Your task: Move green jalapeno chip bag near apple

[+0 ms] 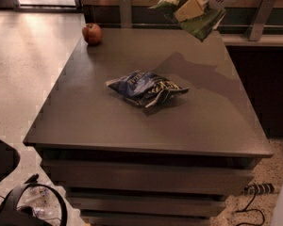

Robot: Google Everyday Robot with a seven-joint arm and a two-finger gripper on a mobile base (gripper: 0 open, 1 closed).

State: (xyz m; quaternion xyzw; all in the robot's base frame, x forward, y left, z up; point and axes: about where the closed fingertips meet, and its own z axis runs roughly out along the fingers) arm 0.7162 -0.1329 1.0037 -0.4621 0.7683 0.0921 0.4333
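Note:
My gripper [191, 8] is at the top of the camera view, shut on the green jalapeno chip bag [198, 25]. It holds the bag in the air above the far right part of the table [85, 121]. The bag hangs tilted, and its top runs out of view. The apple [92, 33] is small, red and round. It sits on the table's far left corner, well to the left of the bag and the gripper.
A dark blue and white chip bag [146, 88] lies crumpled in the middle of the table. A dark counter [264, 79] stands to the right. Cables and a power strip [257, 189] lie on the floor at the lower right.

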